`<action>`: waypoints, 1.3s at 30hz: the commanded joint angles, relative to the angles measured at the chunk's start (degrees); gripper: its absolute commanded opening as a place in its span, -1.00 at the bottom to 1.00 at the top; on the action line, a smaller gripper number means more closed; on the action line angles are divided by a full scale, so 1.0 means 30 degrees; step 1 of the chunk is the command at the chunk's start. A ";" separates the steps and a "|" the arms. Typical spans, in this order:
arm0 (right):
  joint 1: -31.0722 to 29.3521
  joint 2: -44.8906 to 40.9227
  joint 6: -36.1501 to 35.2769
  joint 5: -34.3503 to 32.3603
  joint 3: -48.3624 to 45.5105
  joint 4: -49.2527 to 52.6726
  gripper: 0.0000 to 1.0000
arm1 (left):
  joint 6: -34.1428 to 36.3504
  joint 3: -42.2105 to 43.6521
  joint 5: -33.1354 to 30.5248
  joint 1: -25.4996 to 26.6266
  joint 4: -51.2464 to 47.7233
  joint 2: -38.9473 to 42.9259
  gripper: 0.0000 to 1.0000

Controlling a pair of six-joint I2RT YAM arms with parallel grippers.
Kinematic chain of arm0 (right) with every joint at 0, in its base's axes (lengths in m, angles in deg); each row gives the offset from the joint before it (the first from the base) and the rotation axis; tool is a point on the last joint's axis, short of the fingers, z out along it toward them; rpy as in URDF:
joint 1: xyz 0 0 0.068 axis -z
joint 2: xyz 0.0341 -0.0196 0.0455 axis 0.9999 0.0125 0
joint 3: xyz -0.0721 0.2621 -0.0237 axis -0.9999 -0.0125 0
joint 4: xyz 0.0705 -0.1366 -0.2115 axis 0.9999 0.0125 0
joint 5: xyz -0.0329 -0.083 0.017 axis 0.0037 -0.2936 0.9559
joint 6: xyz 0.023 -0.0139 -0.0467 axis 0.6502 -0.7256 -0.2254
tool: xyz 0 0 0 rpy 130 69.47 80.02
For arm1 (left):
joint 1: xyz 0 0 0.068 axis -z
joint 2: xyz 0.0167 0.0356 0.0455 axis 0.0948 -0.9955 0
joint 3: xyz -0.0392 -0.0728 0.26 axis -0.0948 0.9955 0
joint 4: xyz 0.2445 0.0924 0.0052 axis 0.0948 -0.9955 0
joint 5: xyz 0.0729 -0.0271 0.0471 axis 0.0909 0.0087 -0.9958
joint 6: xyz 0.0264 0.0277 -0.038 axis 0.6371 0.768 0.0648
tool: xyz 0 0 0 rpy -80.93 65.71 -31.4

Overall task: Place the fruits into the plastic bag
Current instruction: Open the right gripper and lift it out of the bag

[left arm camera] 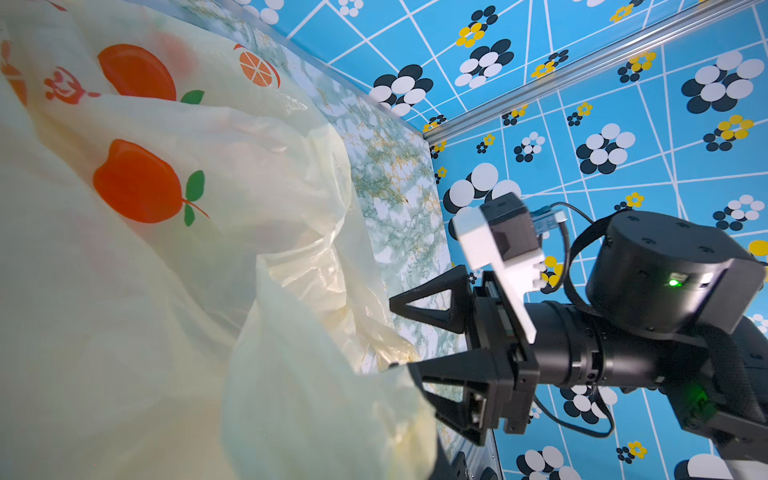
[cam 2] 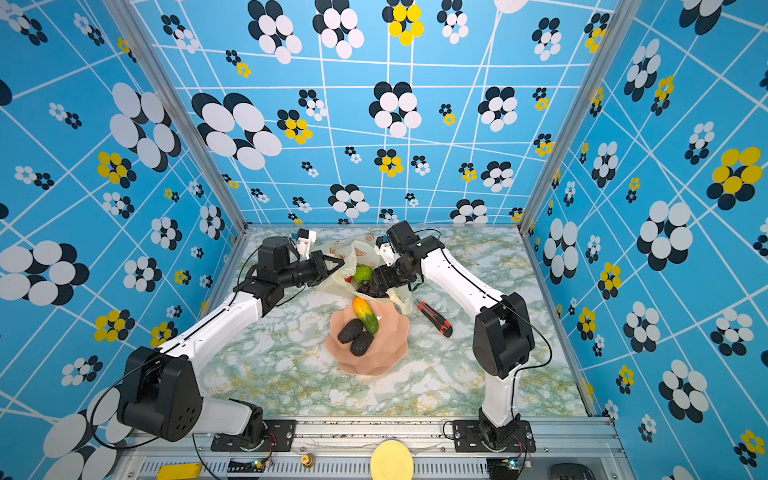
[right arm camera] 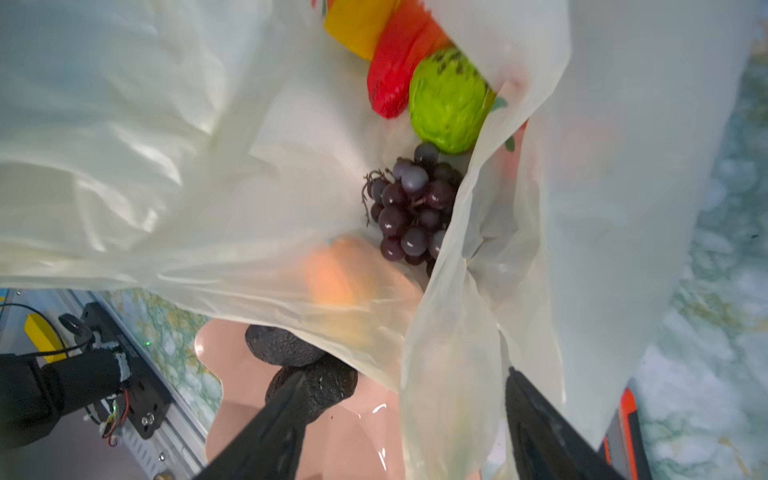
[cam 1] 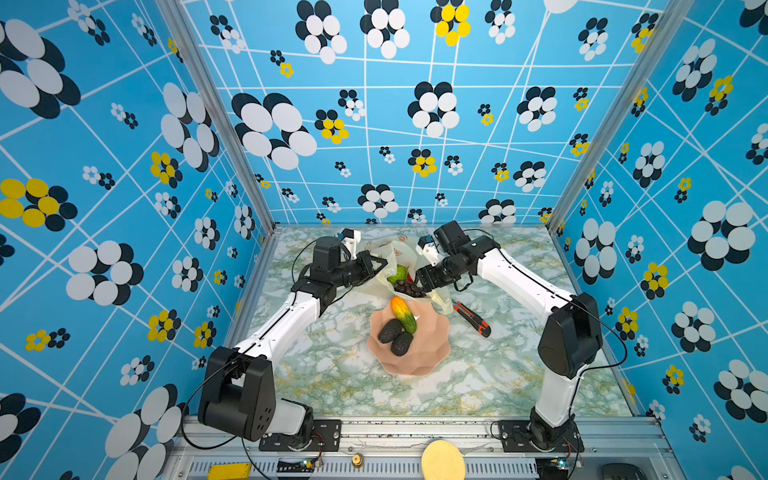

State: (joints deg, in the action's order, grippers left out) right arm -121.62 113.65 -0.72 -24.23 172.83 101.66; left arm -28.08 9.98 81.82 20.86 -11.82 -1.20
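pink dish (cam 1: 424, 353), utility knife (cam 1: 471, 319), marbled tabletop (cam 1: 332, 374)

Definitely a robot lab cell: flower-print walls (cam 1: 104, 174) on aluminium framing (cam 1: 214, 108), marble-print bench (cam 1: 332, 374), left arm (cam 1: 286, 320) and right arm (cam 1: 519, 274) bolted to a rail (cam 1: 415, 428).

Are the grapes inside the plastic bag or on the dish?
Inside. The grapes lie in the open mouth of the plastic bag, beside the bumpy green fruit; none are on the pink dish.
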 commanded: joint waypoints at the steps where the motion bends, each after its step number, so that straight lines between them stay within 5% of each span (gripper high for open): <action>1: -0.0320 0.0476 -0.0744 -0.0877 0.0905 0.2083 0.47 | 0.0545 0.0247 -0.0139 0.0071 -0.0008 0.0496 -1.00; 5: -0.0333 0.0976 -0.0647 -0.1683 0.1238 0.2461 0.04 | 0.0548 0.0247 -0.0165 0.0058 -0.0038 0.0498 -1.00; 9: -0.0059 0.0577 0.0157 -0.4273 0.1151 0.1963 -1.00 | 0.0548 0.0280 -0.0216 0.0044 -0.0095 0.0541 -1.00; 24: 0.3238 -0.3011 0.3186 -0.6237 0.0915 -0.3586 -1.00 | 0.0896 0.0686 -0.0583 -0.0075 -0.0359 0.0988 -1.00; 35: 0.4955 -0.1607 0.5241 -0.3874 -0.0980 -0.3837 -1.00 | 0.1076 0.1187 -0.0453 -0.0197 -0.0359 0.0673 -1.00; 39: 0.4978 -0.2234 0.5041 -0.3646 -0.0822 -0.3590 -0.71 | 0.0973 0.1246 -0.0429 -0.0159 -0.0172 0.0665 -1.00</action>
State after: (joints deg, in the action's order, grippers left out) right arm -106.48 109.30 13.55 -37.04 170.01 91.23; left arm -26.35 13.01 80.75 20.69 -12.67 0.22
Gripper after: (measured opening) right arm 0.126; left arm 0.044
